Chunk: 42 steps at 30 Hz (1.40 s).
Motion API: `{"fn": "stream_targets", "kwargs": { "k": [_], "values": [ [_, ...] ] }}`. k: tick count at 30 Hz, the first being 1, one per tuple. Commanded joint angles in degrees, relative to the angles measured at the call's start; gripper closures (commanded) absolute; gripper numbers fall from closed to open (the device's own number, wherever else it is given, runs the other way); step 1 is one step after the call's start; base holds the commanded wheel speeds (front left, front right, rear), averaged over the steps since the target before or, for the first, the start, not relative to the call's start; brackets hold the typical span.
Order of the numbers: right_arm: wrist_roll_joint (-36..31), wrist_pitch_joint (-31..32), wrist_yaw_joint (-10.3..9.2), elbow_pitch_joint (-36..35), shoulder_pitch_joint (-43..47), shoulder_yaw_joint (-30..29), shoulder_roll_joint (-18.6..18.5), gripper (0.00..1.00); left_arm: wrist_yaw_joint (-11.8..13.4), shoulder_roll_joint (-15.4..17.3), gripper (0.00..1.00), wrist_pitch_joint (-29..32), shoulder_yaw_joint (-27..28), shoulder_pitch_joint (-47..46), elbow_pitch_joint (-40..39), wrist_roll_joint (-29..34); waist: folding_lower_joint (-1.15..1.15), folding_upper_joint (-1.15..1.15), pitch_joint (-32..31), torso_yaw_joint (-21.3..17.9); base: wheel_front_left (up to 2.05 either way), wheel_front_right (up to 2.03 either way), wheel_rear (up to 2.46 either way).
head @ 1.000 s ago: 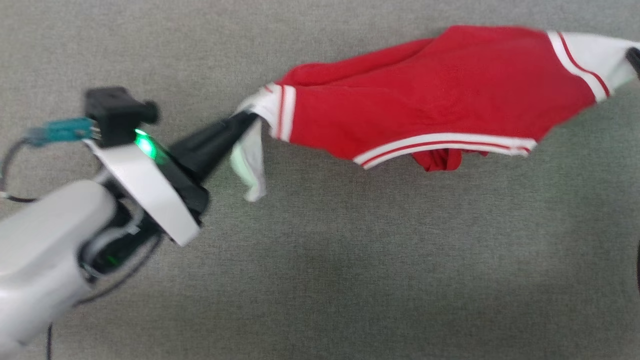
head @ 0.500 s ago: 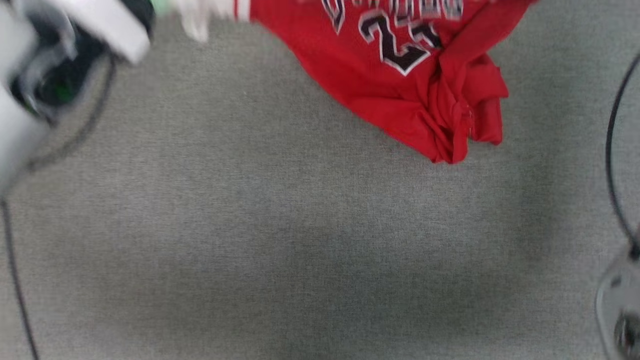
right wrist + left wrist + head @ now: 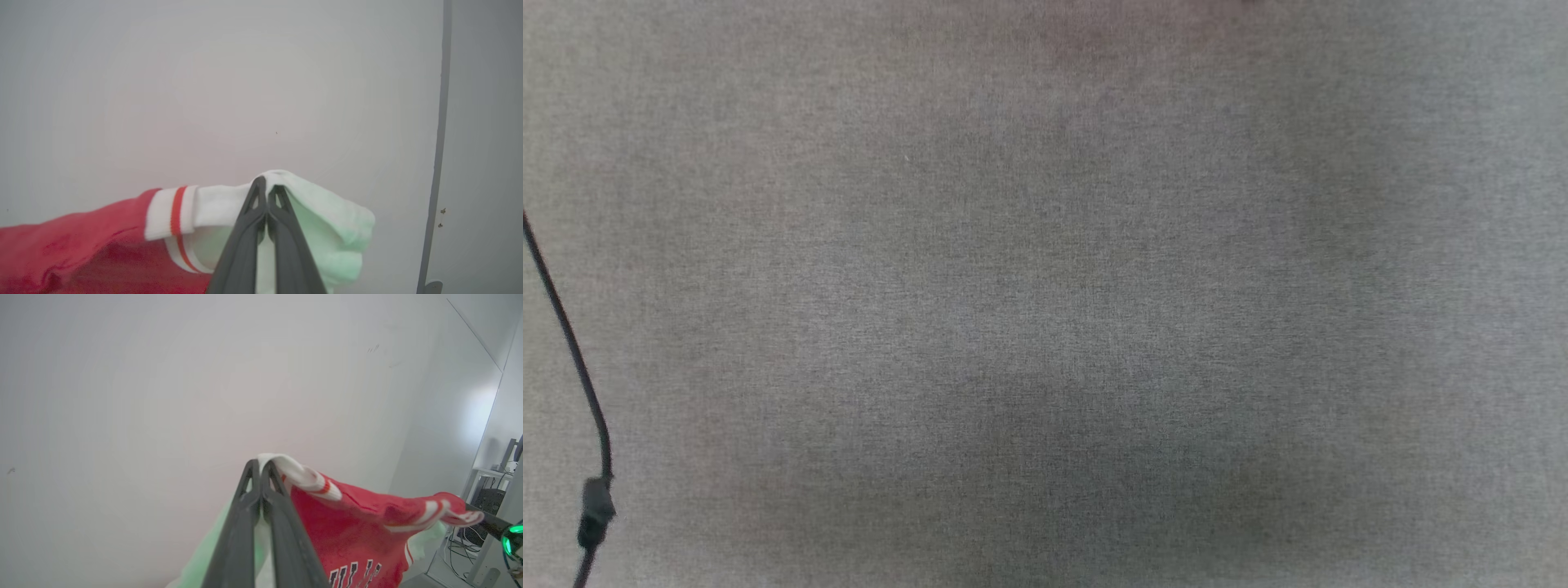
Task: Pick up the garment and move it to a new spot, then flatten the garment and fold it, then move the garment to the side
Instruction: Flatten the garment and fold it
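Observation:
The garment hangs stretched between my two grippers in front of a pale wall. In the left wrist view my left gripper [image 3: 260,470] is shut on a white sleeve with striped trim, and the red garment [image 3: 351,526] with black white-outlined letters sags to the right. My right gripper [image 3: 490,523] holds its far end there, beside a green light. In the right wrist view my right gripper [image 3: 267,187] is shut on the other white sleeve [image 3: 216,206], with the red body of the garment [image 3: 81,249] trailing left.
The head view looks down on a grey fabric surface [image 3: 1045,310], with a thin black cable [image 3: 572,359] along its left edge. A desk with equipment and cables [image 3: 490,486] stands at the far right of the left wrist view. A grey vertical strip [image 3: 439,122] runs down the wall.
The head picture has nearly emptied, as my arms moved. The garment and my left arm slid up that view and out over its top edge.

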Motion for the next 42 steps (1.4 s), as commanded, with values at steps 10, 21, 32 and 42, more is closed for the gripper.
{"fn": "stream_targets", "kwargs": {
  "k": [10,21,32,42],
  "values": [
    [5.06,0.49,-0.03,4.94,14.20,8.71,-5.59,1.00,0.16,5.00,1.00,1.05,-7.99,20.35,-10.76,-4.70,0.00,0.00,-4.52,-0.36,0.00,0.00,0.00],
    [22.61,14.42,-0.03,-19.61,56.26,15.87,-14.14,1.00,0.16,12.28,1.00,-0.87,-13.25,50.36,-27.57,-10.92,0.00,0.00,-8.32,0.82,0.00,0.00,0.00],
    [25.72,30.35,-0.04,-52.56,91.73,5.34,-9.70,1.00,0.16,20.49,1.00,-1.25,-15.77,64.99,-39.56,-9.34,0.00,0.00,-10.17,1.85,0.00,0.00,0.00],
    [24.53,35.66,-0.04,-66.17,105.21,1.34,-2.99,1.00,0.17,27.25,1.00,-1.35,-11.87,76.73,-45.62,-5.59,0.00,0.00,-9.40,1.37,0.00,0.00,0.00]
  ]
}}
